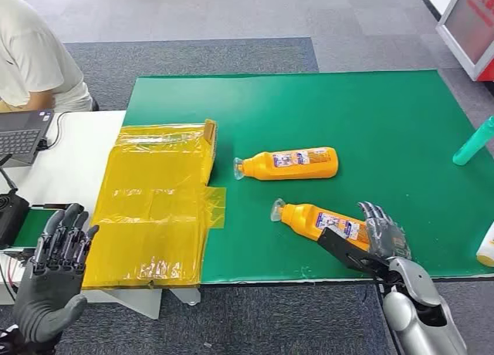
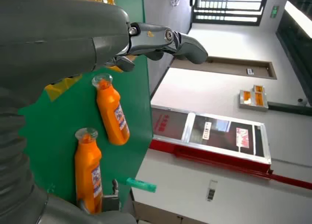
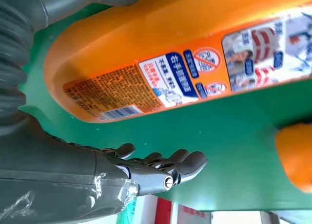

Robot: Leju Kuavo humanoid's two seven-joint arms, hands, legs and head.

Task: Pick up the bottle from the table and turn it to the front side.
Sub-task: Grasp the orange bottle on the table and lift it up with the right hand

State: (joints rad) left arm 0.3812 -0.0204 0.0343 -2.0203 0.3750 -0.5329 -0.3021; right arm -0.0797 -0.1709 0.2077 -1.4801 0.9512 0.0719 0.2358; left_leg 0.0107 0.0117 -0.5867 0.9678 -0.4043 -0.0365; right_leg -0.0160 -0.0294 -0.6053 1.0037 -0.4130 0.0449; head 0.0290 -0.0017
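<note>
The right hand [image 1: 381,230] lies at the front edge of the green table [image 1: 373,116], towards its right corner, open about the base end of the near bottle [image 1: 317,221]. Its thumb crosses the front of the bottle and its fingers [image 1: 373,213] rise behind it. In the right wrist view the bottle's printed back label and barcode sit right beside the hand, with the dark fingers [image 3: 162,165] extended on one side and green surface showing between them and the bottle; the grasp is not closed. The bottle lies flat on the table, its clear cap pointing left.

A second bottle [image 1: 286,163] lies flat farther in, near the middle of the table, cap also to the left, apart from the first. A yellow bag [image 1: 154,208] covers the table's left edge and hangs onto the white table [image 1: 69,154] beside it.

The left hand [image 1: 55,274] hovers off the table's front left corner, upright, fingers spread, holding nothing.

A teal bottle [image 1: 475,143] lies at the right edge. A person [image 1: 32,54] sits at a laptop [image 1: 20,133] at the far left.
</note>
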